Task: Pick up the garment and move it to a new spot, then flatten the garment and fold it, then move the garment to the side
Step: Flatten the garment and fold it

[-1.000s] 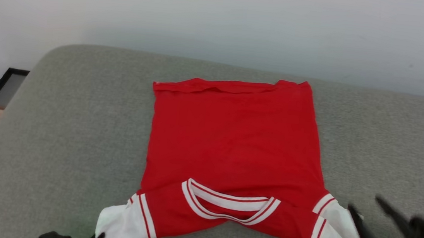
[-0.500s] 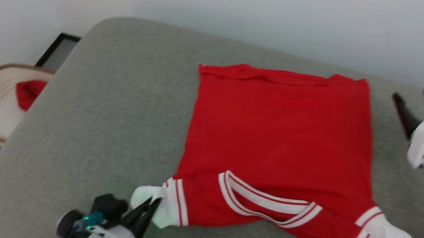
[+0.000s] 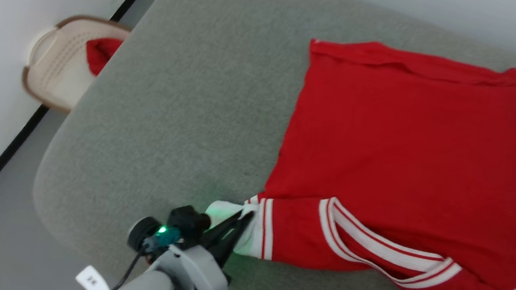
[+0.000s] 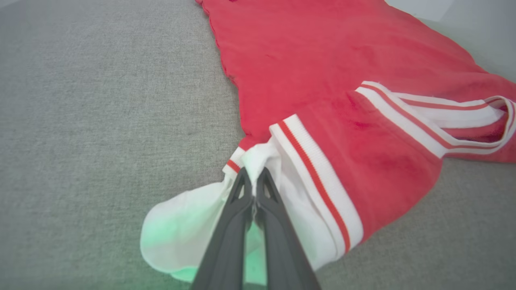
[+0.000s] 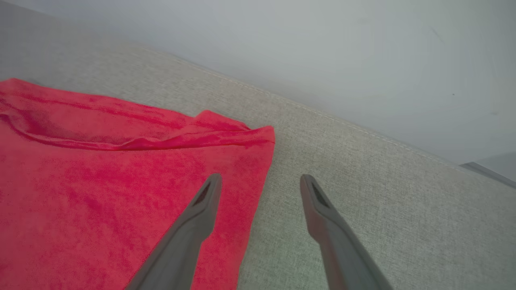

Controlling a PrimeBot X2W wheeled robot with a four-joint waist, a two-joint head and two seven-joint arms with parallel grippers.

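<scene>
The head camera has swung left, so the whole picture has slid, but the soft red shirt with white sleeves and stripy bands (image 3: 404, 145) looks like it stayed put. The right gripper (image 5: 260, 179) did move: a second ago it was by the near sleeve, and now it is up by the shirt's far corner.

The left gripper (image 4: 254, 177) is shut tight on the white sleeve (image 4: 181, 225). A little ridge of cloth is squeezed between its two dark fingers. The right gripper is wide open and holds nothing. One finger hangs over the red cloth and the other over the fuzzy grey cushion (image 3: 188, 86). The shirt's side edge runs between them, just short of the far corner.

The shirt lies spread on the cushion. Its neck end is near the robot, and its bottom hem is far away and a bit rumpled.

I think the step is smoothing the shirt flat. To do it well, the left gripper should keep its pinch and pull gently outward, staying low, so the bunched sleeve opens out. The right gripper should come down on the corner and grab only the edge.
</scene>
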